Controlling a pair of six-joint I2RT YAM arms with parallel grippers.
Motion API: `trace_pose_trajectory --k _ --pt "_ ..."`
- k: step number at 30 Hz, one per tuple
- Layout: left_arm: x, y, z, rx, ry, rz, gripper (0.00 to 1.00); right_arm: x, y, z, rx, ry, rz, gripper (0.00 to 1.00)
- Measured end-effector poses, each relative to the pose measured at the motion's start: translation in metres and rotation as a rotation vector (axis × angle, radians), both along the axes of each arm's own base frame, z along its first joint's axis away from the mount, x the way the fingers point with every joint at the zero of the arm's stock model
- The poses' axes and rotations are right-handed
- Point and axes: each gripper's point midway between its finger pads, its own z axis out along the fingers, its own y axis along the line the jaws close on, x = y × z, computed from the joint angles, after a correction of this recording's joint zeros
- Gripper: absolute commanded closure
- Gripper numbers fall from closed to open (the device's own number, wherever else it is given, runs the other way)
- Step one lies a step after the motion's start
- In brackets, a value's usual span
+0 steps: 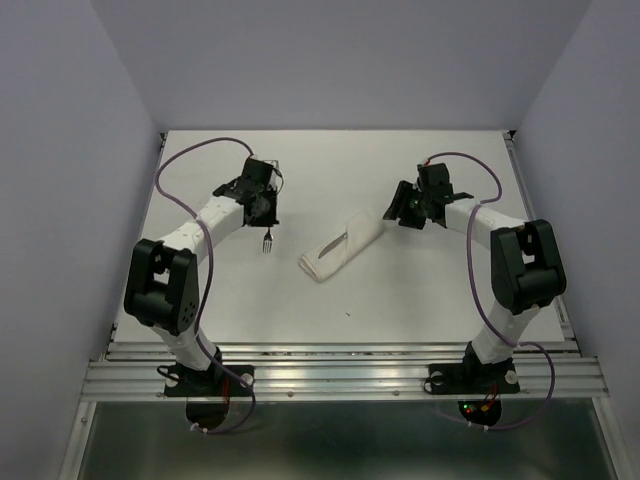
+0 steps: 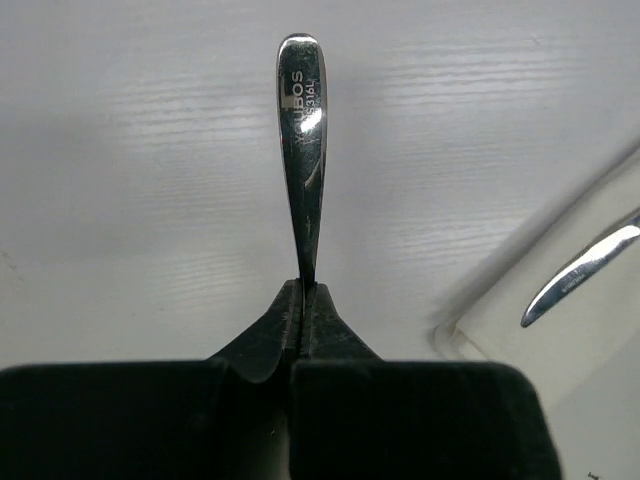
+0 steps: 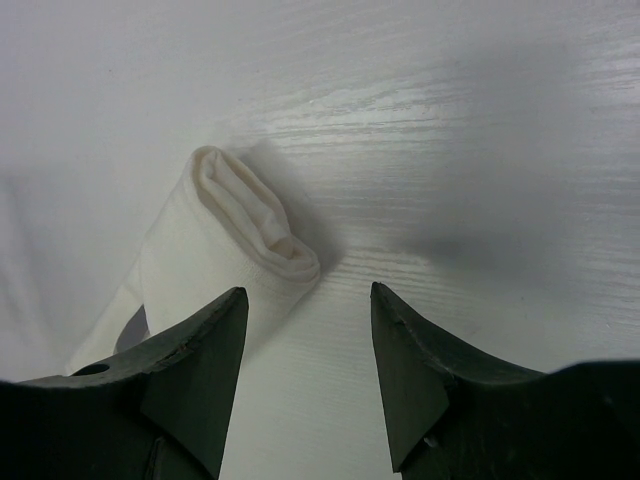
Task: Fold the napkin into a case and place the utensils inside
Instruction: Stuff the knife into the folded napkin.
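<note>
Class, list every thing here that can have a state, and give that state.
Napkin: folded into a narrow case, lying on the table.
Knife: lying along the napkin; tucked in or on top, cannot tell.
Fork: gripped by its handle, outside the napkin.
Left gripper: shut on the fork's handle.
Right gripper: open, holding nothing, at the napkin's end.

Bright, even light from above. Table (image 1: 400, 300) v. white, w/ only soft grey shadows. Fork (image 2: 302, 150) has white glare spots; knife (image 2: 580, 275) shines too. Wrist pics: right gripper fingers (image 3: 190, 380) close to cam look dark, a bit blurry. Top pic clear, side walls dimmer.
</note>
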Motion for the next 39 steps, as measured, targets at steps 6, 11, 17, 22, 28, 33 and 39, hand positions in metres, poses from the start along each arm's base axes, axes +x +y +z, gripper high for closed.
trace_pose_trajectory --k 6,11,17,22,28,33,39 --pt "-0.005 -0.028 0.033 0.026 -0.112 -0.235 1.0 0.001 -0.001 0.0 -0.005 -0.001 -0.005 0.42" --pt "-0.016 -0.047 0.03 0.147 -0.134 -0.372 1.0 0.0 -0.002 -0.001 -0.007 0.0 -0.007 0.42" --pt "-0.042 -0.078 0.01 0.164 -0.04 -0.551 1.0 0.001 -0.002 -0.001 -0.011 -0.001 -0.011 0.42" --pt "-0.055 -0.084 0.001 0.151 0.016 -0.608 1.0 0.001 -0.003 -0.001 -0.012 -0.001 -0.011 0.42" --pt "-0.088 -0.112 -0.003 0.143 0.055 -0.732 1.0 0.001 -0.002 -0.001 -0.01 0.0 -0.012 0.42" --pt "-0.107 -0.133 -0.011 0.164 0.109 -0.811 1.0 0.001 -0.002 -0.001 -0.009 0.001 -0.014 0.42" --pt "-0.096 -0.145 -0.014 0.195 0.137 -0.822 1.0 0.001 -0.002 -0.001 -0.01 0.002 -0.014 0.42"
